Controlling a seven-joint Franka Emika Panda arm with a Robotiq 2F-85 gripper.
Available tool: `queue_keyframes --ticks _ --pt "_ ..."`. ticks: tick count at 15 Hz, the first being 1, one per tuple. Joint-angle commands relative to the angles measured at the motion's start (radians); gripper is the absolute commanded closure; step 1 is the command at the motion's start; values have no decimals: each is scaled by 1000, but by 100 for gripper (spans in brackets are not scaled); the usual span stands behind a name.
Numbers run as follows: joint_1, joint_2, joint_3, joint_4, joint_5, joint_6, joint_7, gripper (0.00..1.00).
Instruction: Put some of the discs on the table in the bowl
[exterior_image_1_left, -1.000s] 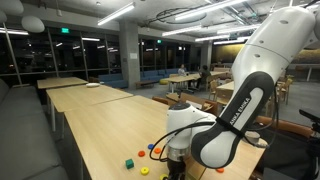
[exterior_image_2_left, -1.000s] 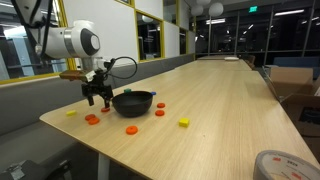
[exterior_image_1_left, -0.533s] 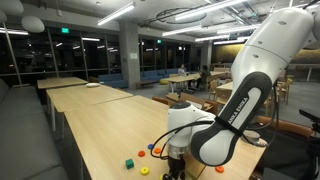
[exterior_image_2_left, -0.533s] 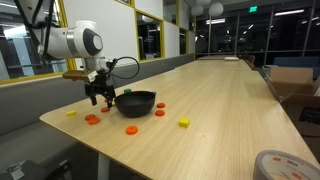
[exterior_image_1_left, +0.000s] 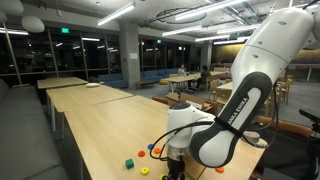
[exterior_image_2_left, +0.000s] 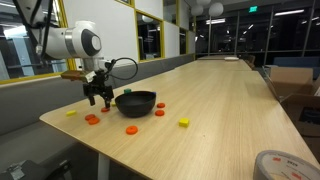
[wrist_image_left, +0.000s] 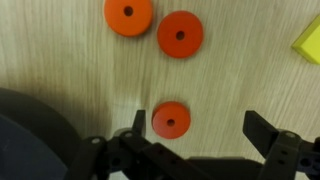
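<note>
The black bowl (exterior_image_2_left: 134, 102) stands on the pale wood table (exterior_image_2_left: 210, 110); its dark rim shows at the lower left of the wrist view (wrist_image_left: 30, 125). My gripper (wrist_image_left: 196, 128) is open and empty, just above the table beside the bowl; it also shows in an exterior view (exterior_image_2_left: 99, 94). An orange disc (wrist_image_left: 171, 120) lies between the fingers, close to the left one. Two more orange discs (wrist_image_left: 129, 16) (wrist_image_left: 180, 34) lie farther ahead. In an exterior view, orange discs (exterior_image_2_left: 92, 119) (exterior_image_2_left: 130, 128) and a red one (exterior_image_2_left: 159, 113) lie around the bowl.
A yellow piece (exterior_image_2_left: 184, 122) lies right of the bowl and another (exterior_image_2_left: 70, 113) near the table's left edge; a yellow corner shows in the wrist view (wrist_image_left: 308, 42). A green cube (exterior_image_1_left: 129, 163) sits near the arm. A tape roll (exterior_image_2_left: 284, 165) is at the front right.
</note>
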Motion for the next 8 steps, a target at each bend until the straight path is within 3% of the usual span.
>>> queue_keyframes --ticks 1,8 --pt "5 -9 19 5 54 21 -36 0" --pt "1 10 -5 4 39 9 -29 0"
